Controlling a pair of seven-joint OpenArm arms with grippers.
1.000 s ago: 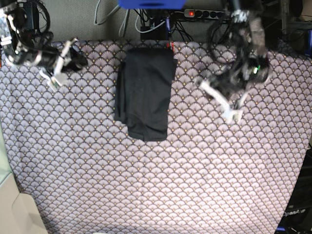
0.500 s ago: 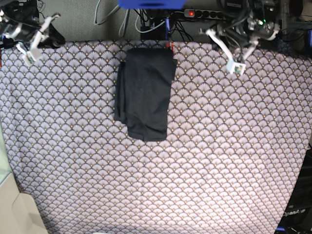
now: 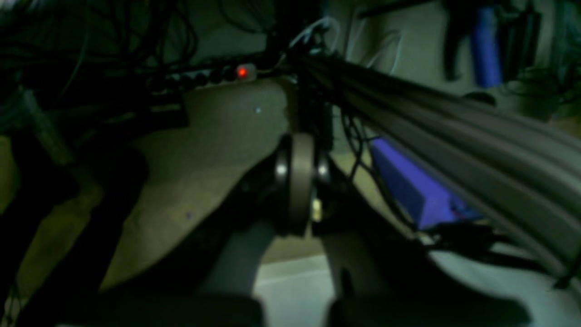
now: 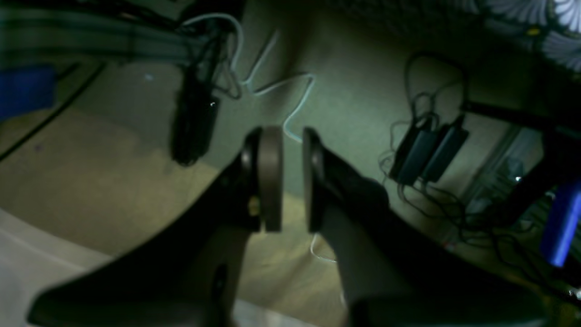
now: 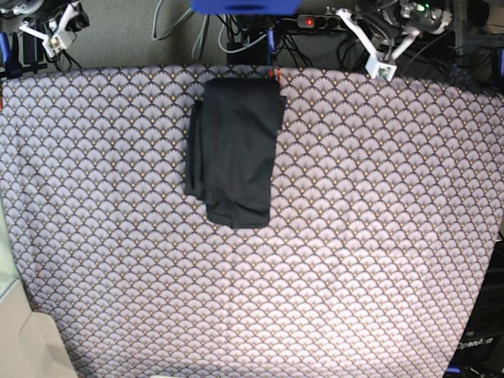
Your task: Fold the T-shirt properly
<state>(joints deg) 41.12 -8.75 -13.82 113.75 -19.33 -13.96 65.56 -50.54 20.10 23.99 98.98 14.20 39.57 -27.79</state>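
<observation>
Base view: the T-shirt (image 5: 235,150) lies folded on the tablecloth (image 5: 354,236) near its far edge, well apart from both grippers, left gripper (image 5: 383,71) and right gripper (image 5: 53,33). Left wrist view: pads pressed together, empty. Right wrist view: pads (image 4: 271,177) slightly parted, pinching nothing

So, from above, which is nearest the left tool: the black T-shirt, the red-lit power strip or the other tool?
1. Power strip, close by the left tool, behind the back edge.
2. T-shirt, middle, toward the back.
3. Right tool, far opposite corner.
</observation>
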